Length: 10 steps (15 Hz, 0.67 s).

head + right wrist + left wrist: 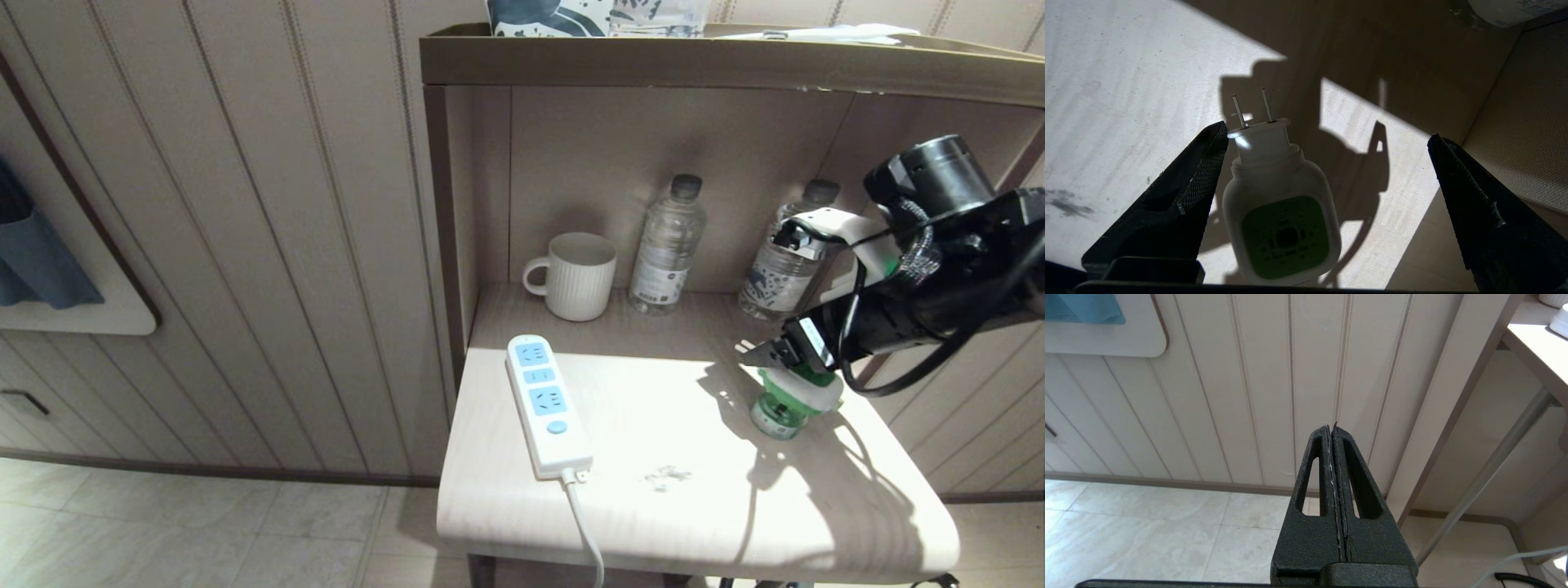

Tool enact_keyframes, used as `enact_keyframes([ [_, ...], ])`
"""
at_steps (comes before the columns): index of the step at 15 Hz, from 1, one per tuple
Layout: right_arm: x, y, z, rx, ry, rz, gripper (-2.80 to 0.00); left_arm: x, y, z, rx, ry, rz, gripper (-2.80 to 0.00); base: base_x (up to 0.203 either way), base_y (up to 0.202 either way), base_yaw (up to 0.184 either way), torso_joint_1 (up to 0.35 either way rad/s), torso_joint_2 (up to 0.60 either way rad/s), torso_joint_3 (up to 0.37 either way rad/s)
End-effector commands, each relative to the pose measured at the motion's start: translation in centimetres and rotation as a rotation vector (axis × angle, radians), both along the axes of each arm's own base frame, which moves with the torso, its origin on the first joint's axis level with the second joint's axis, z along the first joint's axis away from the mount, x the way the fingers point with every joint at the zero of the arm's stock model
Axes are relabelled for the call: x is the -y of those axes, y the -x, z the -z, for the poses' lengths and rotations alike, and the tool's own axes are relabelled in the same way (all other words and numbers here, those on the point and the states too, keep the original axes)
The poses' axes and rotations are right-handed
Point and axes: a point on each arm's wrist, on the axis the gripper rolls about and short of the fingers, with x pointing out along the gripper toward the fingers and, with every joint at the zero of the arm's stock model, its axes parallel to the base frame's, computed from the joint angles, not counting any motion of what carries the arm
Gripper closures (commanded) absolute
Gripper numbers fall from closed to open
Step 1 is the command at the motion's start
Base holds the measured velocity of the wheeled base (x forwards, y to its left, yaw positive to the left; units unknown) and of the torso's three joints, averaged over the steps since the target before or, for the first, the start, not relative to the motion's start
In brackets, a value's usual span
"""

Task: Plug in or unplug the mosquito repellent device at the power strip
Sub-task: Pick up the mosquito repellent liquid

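The mosquito repellent device [788,404] stands upright on the right side of the small table, away from the power strip, with its two metal prongs [1251,106] bare. The device [1280,204] shows its white head and green top. My right gripper [784,353] hovers just above it, open wide [1327,130]; the device lies between the fingers, close beside one finger [1200,179] and far from the other. The white power strip [543,404] with light-blue socket faces lies on the table's left side, all sockets empty. My left gripper [1331,425] is parked low beside the table, shut on nothing.
A white ribbed mug [575,275] and two clear water bottles [668,245] [784,261] stand at the back of the alcove. The strip's white cord [584,523] hangs over the table's front edge [694,547]. A shelf [718,61] overhangs the alcove.
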Motion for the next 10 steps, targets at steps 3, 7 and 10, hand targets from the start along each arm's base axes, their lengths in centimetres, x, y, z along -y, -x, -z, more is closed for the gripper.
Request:
enact_keyframes([
  [3, -0.14, -0.86, 0.36, 0.028, 0.01, 0.011, -2.8, 0.0, 0.0, -0.01, 0.001, 0.0, 0.0, 0.0, 0.0, 0.0, 0.0, 0.0, 0.0, 0.0],
  [7, -0.14, -0.92, 0.14, 0.038, 0.009, 0.016, -2.8, 0.0, 0.0, -0.01, 0.001, 0.0, 0.0, 0.0, 0.0, 0.0, 0.0, 0.0, 0.0, 0.0],
  [10, -0.07, -1.12, 0.08, 0.052, 0.038, 0.05, -2.8, 0.0, 0.0, -0.01, 0.001, 0.0, 0.0, 0.0, 0.0, 0.0, 0.0, 0.0, 0.0, 0.0],
])
